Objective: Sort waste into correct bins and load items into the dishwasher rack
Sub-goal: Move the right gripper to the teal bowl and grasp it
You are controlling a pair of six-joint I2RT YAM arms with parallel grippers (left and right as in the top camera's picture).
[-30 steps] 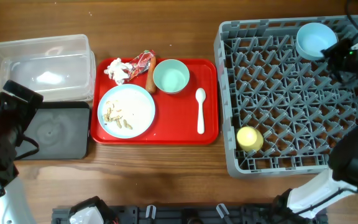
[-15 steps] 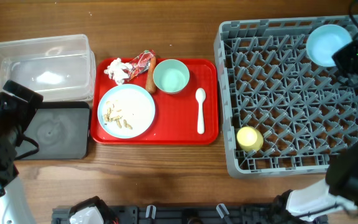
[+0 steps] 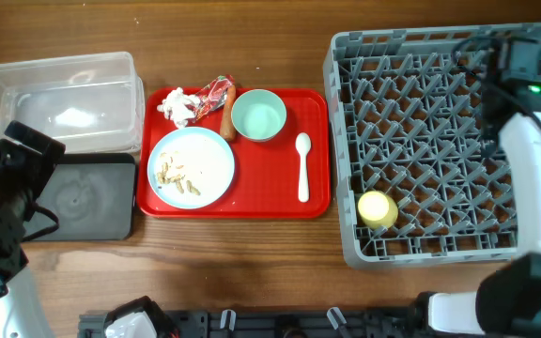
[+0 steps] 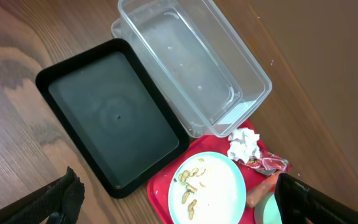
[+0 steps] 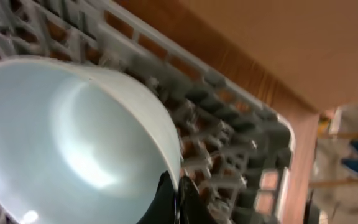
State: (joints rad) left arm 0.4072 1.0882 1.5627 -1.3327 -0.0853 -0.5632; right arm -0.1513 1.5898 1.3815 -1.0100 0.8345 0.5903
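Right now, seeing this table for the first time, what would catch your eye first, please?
The bright red tray at the centre of the overhead view stands out, carrying a pale-blue plate with food scraps. To its right, the big grey dishwasher rack holds a small yellow cup in its near-left corner, while the right gripper pinches a mint-blue bowl by the rim at the far right corner.

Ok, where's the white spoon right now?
In the overhead view, the white plastic spoon lies on the right side of the red tray, just right of the pale-blue plate and the mint bowl, with the dishwasher rack further right.
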